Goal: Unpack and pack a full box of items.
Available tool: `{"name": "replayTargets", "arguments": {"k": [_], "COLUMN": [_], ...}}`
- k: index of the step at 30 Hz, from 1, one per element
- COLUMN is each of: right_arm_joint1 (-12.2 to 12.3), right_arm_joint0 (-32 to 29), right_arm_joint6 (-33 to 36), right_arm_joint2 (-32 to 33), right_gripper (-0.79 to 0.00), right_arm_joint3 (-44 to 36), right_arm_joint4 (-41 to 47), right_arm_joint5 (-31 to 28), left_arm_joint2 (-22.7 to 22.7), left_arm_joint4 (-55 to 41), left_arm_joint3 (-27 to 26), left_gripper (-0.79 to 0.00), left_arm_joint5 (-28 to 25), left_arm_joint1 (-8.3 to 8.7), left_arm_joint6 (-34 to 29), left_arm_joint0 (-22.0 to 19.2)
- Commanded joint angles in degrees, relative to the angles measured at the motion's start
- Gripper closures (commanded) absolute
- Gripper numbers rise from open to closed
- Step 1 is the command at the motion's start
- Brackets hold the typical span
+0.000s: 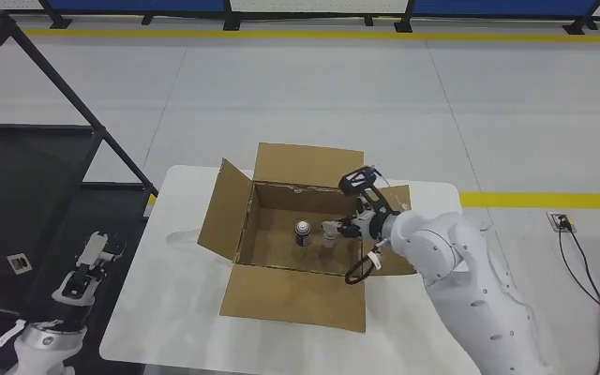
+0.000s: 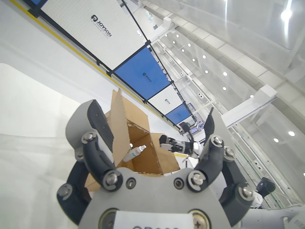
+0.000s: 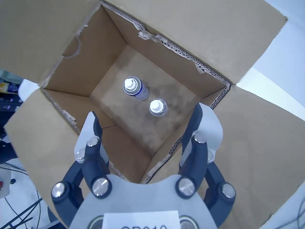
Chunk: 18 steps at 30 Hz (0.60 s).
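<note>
A brown cardboard box (image 1: 292, 298) sits open, its four flaps spread outward. On its floor a silver spray can (image 3: 134, 88) and a clear white-capped bottle (image 3: 158, 108) stand upright, just beside each other.

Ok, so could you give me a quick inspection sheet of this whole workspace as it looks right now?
Surface: white table, carrying the box.
Job's things: open brown cardboard box, flaps folded out. Inside stand a grey spray can with a white cap and a clear plastic bottle with a white cap, apart.
Clutter: nothing seen.
Grippers: right gripper open, above the box; left gripper open, beside the table's edge, holding nothing.
Cables: black cable on the floor.
Surroundings: yellow floor line; blue and white wall panels.
</note>
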Motion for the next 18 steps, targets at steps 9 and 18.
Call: {"name": "replayTargets", "arguments": {"k": [9, 18], "right_arm_joint1": [2.63, 2.85], "right_arm_joint0": [-10.38, -10.95], "right_arm_joint6": [0.15, 0.53], "right_arm_joint2": [18.63, 19.16], "right_gripper": [-0.785, -0.785], "right_arm_joint3": [-7.97, -8.65], "right_arm_joint4": [18.26, 16.42], "right_arm_joint5": [-6.72, -6.85], "left_arm_joint2": [9.14, 16.06], "left_arm_joint4": [4.39, 8.96], "left_arm_joint3": [5.22, 7.06], "left_gripper": [-0.785, -0.785], "left_arm_joint5": [4.36, 4.92], "left_arm_joint1": [0.62, 0.73], "left_arm_joint6": [-8.18, -11.15], "left_arm_joint0": [-9.64, -14.54]}}
